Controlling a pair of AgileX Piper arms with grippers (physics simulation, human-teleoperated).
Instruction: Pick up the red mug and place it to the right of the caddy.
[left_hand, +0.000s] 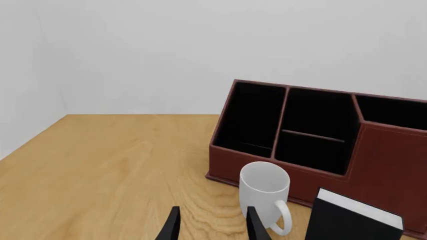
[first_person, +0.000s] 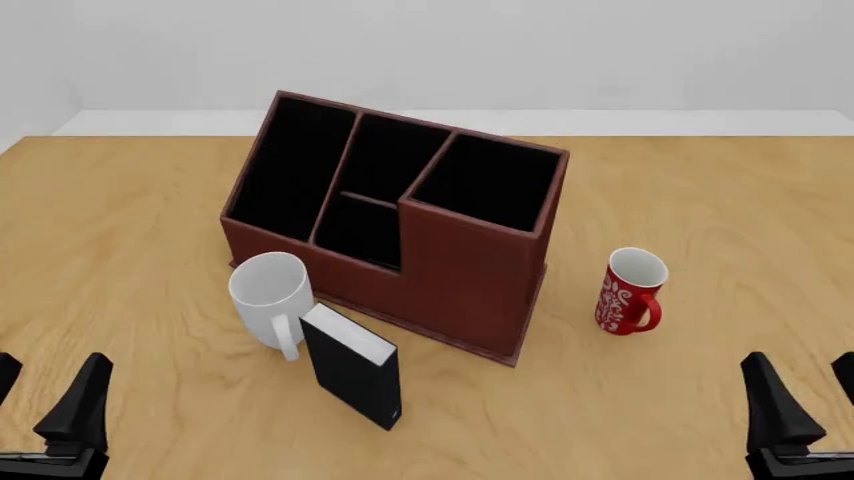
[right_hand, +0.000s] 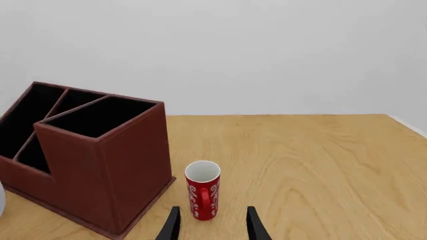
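Your grippers sit nearest, both at the bench's near edge. Right gripper (right_hand: 210, 225): fingers spread, nothing between them. Left gripper (left_hand: 210, 225): likewise released and empty.

Step in hand, as I read it: the approach, with no grasp begun. The red mug (first_person: 630, 291) stands upright on the bench, apart from the caddy (first_person: 400, 225) and already on the caddy's right side, handle turned toward you. In the right wrist view the mug sits just ahead of the open fingers, so your next move looks like a straight reach with the right arm, closing across the body or over the rim while clearing the handle.

Past the left gripper: a black book-like box (first_person: 354, 366) stands on end, matte with pale page edges, in front of the caddy's near face. The white mug (first_person: 272, 299) stands beside it, smooth and plain.

The mug is glossy red with white swirls and a white interior. The caddy is leather-like red-brown, stepped on top, with black-lined compartments. The bench (first_person: 694, 190) is pale wood grain.
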